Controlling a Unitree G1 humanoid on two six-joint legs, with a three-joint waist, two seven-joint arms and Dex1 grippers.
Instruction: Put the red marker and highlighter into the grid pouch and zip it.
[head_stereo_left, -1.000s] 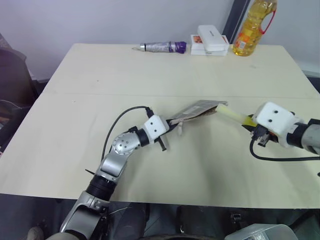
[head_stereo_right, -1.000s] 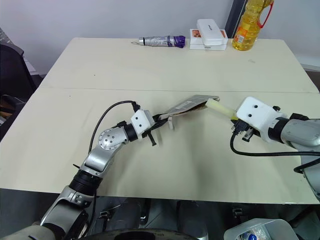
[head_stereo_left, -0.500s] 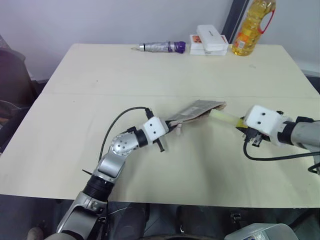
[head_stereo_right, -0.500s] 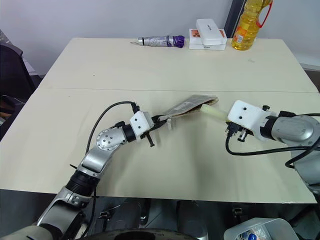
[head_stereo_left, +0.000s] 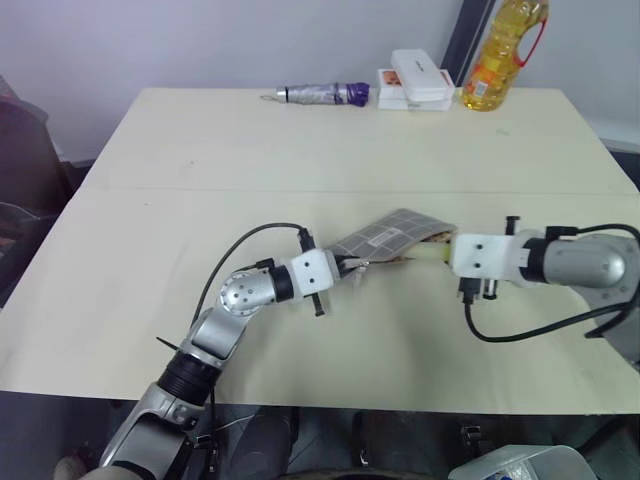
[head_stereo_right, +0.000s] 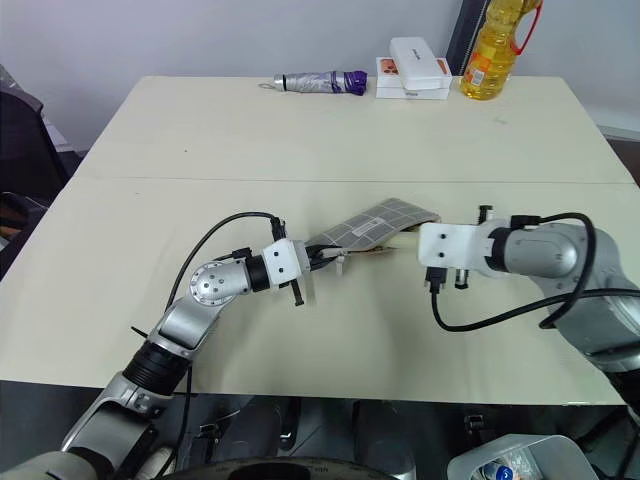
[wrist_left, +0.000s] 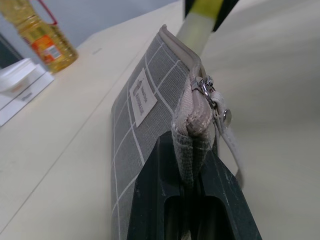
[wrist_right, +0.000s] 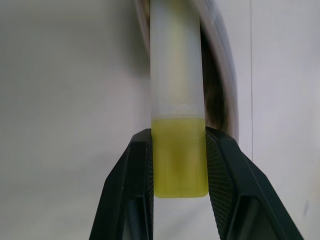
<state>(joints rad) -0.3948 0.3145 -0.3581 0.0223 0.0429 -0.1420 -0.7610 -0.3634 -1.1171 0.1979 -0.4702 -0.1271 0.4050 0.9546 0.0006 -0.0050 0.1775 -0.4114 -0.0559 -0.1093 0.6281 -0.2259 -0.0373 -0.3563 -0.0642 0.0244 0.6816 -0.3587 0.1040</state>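
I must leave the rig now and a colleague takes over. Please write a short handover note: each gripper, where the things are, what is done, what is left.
Left gripper: shut on the zipper end of the grid pouch, holding it just above the table.
Right gripper: shut on the highlighter, pale end at the pouch's open mouth.
Red marker: cannot tell where it is; maybe already in the pouch.
Done: pouch held open, highlighter at the mouth.
Left: push the highlighter in, release, check the marker, zip.

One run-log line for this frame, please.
left hand: shut on grid pouch end | right hand: holds highlighter, pale end entering pouch mouth | zip: open
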